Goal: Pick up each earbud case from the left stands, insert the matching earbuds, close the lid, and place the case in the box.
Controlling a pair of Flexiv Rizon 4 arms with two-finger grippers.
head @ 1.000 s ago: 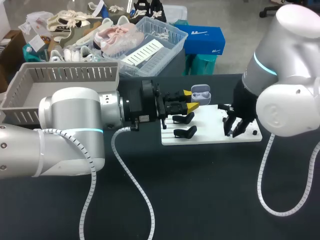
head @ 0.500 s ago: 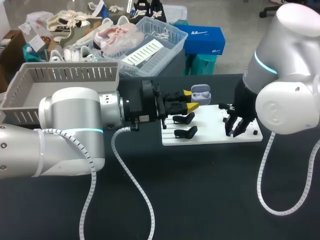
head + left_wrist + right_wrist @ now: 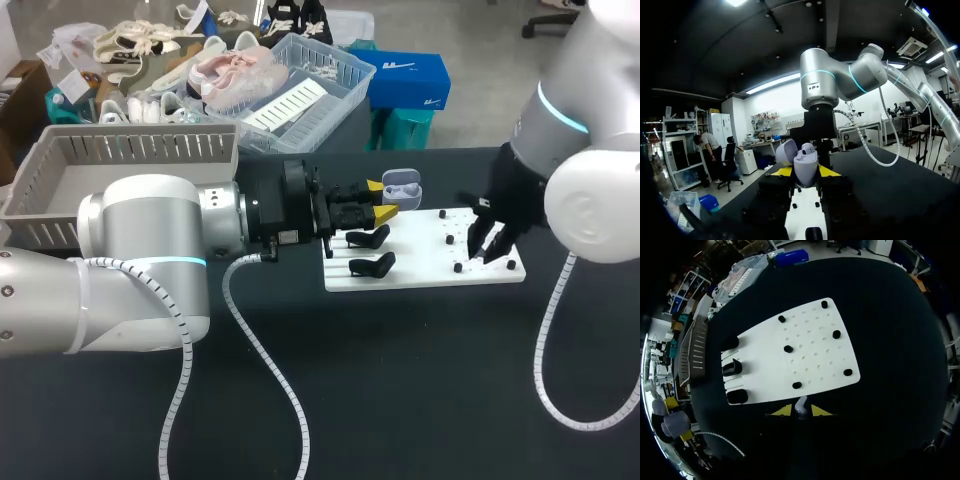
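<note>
The earbud case (image 3: 805,167) is smooth glossy plastic, the white board (image 3: 815,355) matt plastic, the black table top (image 3: 400,380) matt

The left arm (image 3: 150,235), seen at 9 o'clock in the head view, and the right arm (image 3: 595,200), at 3 o'clock, are formed of rounded silver-grey shells. Each is ringed by a glowing cyan band (image 3: 175,262). A white ribbed cable (image 3: 260,340) is looped beneath each. The left gripper (image 3: 381,199) and right gripper (image 3: 488,243) are finished in black, with yellow fingertips (image 3: 374,186).

Bright, even light from overhead falls on the dark table (image 3: 400,400), shadows faint.
</note>
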